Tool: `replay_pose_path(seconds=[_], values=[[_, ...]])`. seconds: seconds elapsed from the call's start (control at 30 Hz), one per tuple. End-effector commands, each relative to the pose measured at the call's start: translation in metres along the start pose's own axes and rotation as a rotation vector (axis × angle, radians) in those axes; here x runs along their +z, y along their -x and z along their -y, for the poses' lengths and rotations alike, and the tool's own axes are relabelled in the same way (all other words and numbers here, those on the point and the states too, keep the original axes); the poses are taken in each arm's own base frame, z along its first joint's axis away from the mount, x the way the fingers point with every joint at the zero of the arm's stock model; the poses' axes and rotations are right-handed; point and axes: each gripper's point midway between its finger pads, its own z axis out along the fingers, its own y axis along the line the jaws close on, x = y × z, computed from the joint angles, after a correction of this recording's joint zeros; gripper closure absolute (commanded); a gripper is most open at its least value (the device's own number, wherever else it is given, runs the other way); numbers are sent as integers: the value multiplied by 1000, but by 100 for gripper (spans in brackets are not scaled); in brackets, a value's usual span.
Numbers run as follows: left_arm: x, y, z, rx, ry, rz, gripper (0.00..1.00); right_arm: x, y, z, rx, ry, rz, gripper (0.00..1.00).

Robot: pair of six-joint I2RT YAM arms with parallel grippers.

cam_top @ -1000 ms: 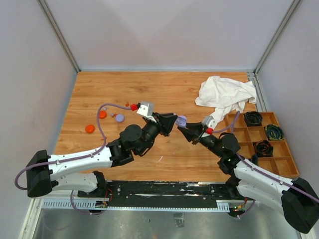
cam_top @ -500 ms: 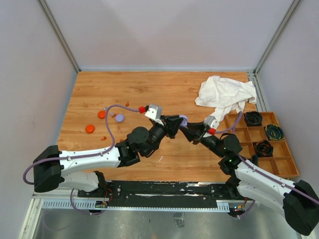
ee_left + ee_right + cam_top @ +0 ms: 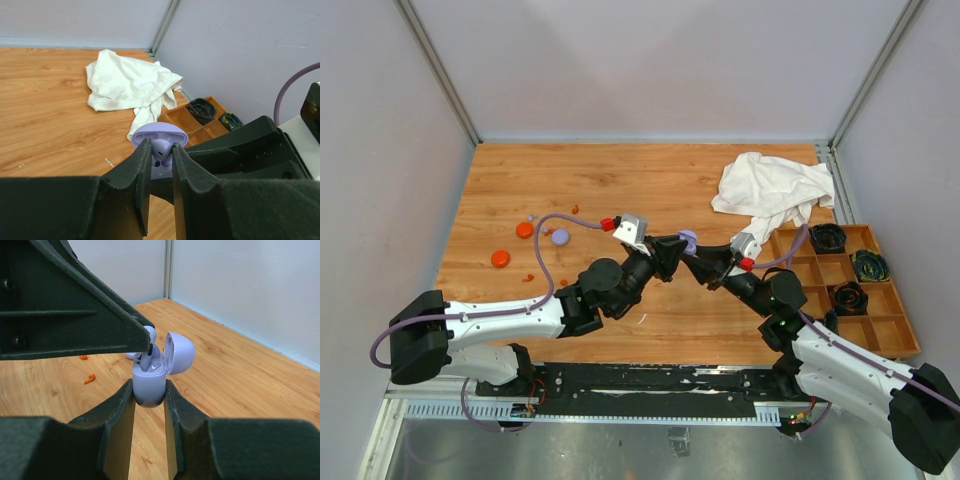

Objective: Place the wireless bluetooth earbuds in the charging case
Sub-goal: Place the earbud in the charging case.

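My right gripper (image 3: 149,390) is shut on the body of the lavender charging case (image 3: 149,382), held above the table with its lid (image 3: 179,352) swung open to the right. My left gripper (image 3: 161,145) is shut on a lavender earbud (image 3: 161,149), pinched between both fingertips. The earbud (image 3: 148,356) sits at the case's open top with its stem pointing down into the left well. In the top view the two grippers meet tip to tip at the case (image 3: 687,240). An orange-red earbud (image 3: 90,378) lies loose on the wood.
An orange-red disc (image 3: 500,259), a second one (image 3: 525,229) and a lavender disc (image 3: 560,237) lie at the left with small orange-red bits (image 3: 529,275). A crumpled white cloth (image 3: 770,190) is at the back right. A wooden compartment tray (image 3: 876,353) holds black cable coils.
My left arm has swung right and brought the earbud up against the case's open top. The right gripper has shifted slightly with the case.
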Motion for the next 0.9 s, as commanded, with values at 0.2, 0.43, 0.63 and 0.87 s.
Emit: replay_pose_path(seconds=[0.2, 0.43, 0.63, 0.87], values=[[-3, 7, -1, -20, 15, 35, 78, 0, 12, -3, 4, 0, 49, 96], [-6, 6, 4, -25, -14, 26, 70, 0, 11, -3, 4, -1, 46, 96], [-8, 9, 6, -32, -25, 27, 66, 0, 11, -3, 3, 0, 46, 95], [-9, 11, 13, -44, -45, -4, 58, 0, 10, -3, 4, 2, 42, 95]])
